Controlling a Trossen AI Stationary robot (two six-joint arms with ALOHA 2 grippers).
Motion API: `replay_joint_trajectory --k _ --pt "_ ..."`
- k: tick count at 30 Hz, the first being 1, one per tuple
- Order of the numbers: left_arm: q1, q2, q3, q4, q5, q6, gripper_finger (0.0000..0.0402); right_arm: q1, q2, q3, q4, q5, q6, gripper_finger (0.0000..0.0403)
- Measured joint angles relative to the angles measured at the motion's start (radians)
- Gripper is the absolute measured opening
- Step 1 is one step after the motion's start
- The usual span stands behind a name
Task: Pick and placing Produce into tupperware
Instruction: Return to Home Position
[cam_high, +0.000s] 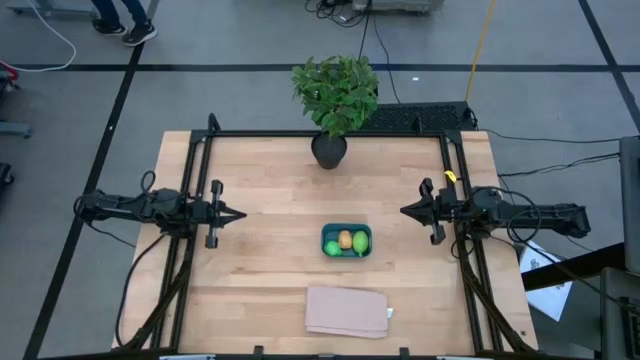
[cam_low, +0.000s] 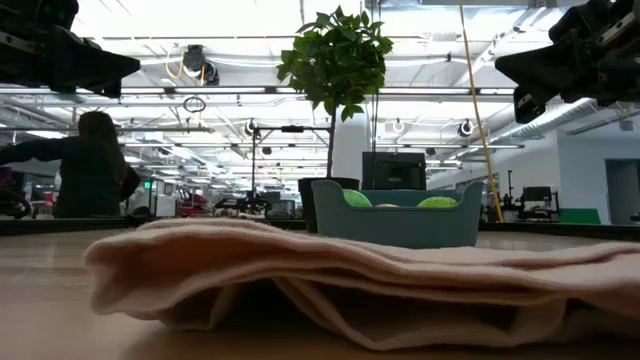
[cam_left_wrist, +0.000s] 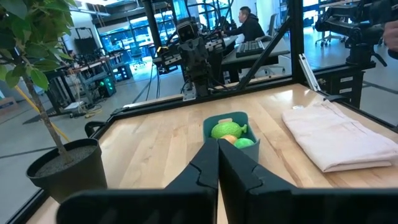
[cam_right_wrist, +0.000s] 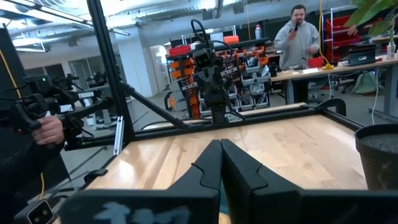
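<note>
High view, unlike right wrist view: produce in tupperware; both arms' jaws clenched.

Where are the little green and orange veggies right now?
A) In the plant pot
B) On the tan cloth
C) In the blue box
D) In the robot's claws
C: in the high view all three pieces of produce lie inside the blue container, while the left gripper and the right gripper are shut on nothing, well off to either side of it.
</note>
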Motion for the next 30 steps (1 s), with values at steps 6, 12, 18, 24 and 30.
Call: replay_joint_trajectory --k 6,12,18,24,30 --pt "0.000 0.000 0.000 0.000 0.000 0.000 0.0020 0.000 0.000 0.000 0.006 0.000 0.000 0.0000" --pt "0.000 0.000 0.000 0.000 0.000 0.000 0.0020 0.000 0.000 -0.001 0.006 0.000 0.000 0.0000" --pt "0.000 0.000 0.000 -0.001 -0.002 0.000 0.0003 0.000 0.000 -0.001 0.006 0.000 0.000 0.0000" --pt "0.000 0.000 0.000 -0.002 -0.010 0.004 0.0016 0.000 0.000 -0.001 0.003 0.000 0.008 0.0000" --pt "0.000 0.000 0.000 -0.002 -0.010 0.011 0.0028 0.000 0.000 -0.001 -0.002 0.000 0.008 0.0000"
